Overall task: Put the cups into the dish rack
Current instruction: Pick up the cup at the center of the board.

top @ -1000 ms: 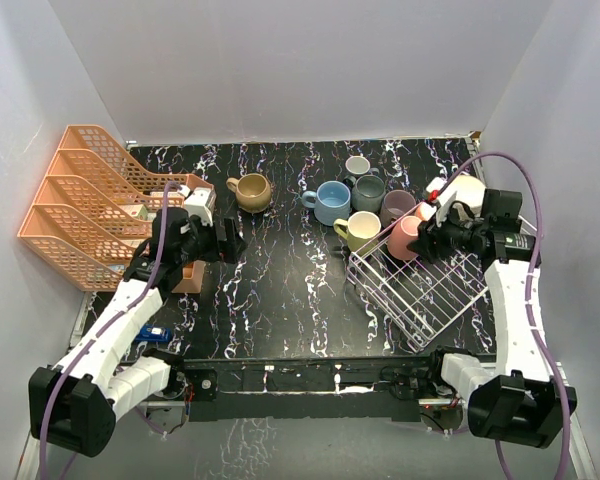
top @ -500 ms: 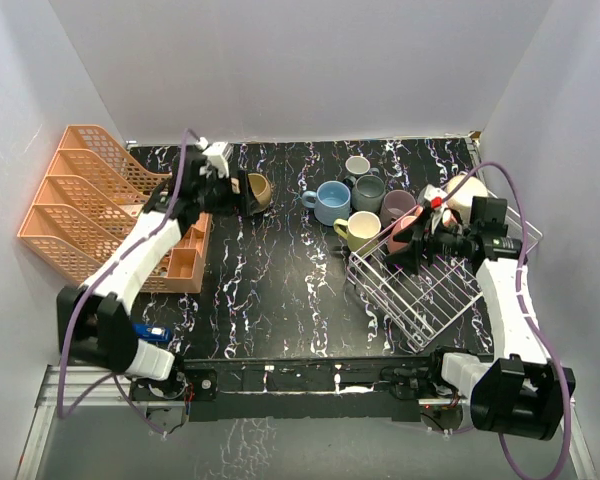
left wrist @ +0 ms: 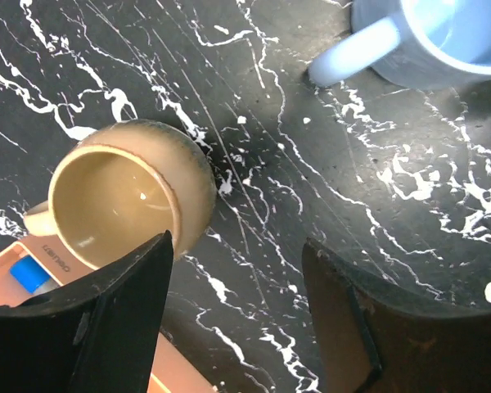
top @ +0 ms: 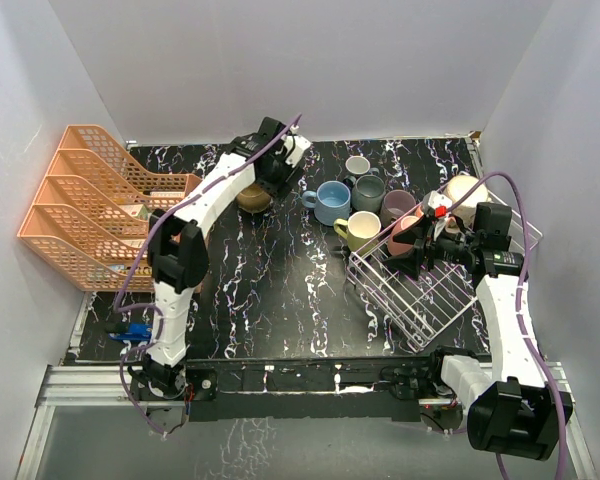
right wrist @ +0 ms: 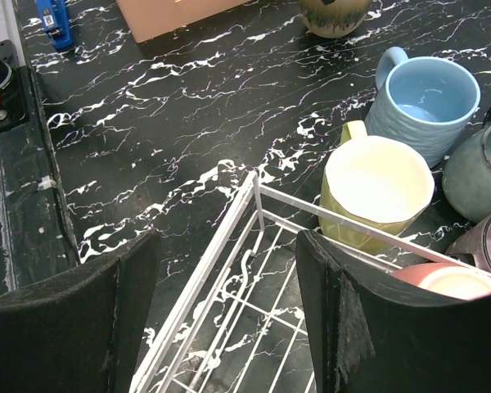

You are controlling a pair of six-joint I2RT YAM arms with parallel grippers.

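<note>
Our left pincer is apart with the tan mug just beside one finger, not between, so we could tip it by closing now, and our right pincer is apart over the dish rack corner.

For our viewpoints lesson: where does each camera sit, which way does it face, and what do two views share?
Top external: high behind the bases, facing down over the black marbled table; both arms show.
Left wrist: looks down on the tan ceramic mug; its black fingers show.
Right wrist: looks down on the white wire dish rack; its fingers show.
Both wrist views share the blue ceramic mug.
</note>
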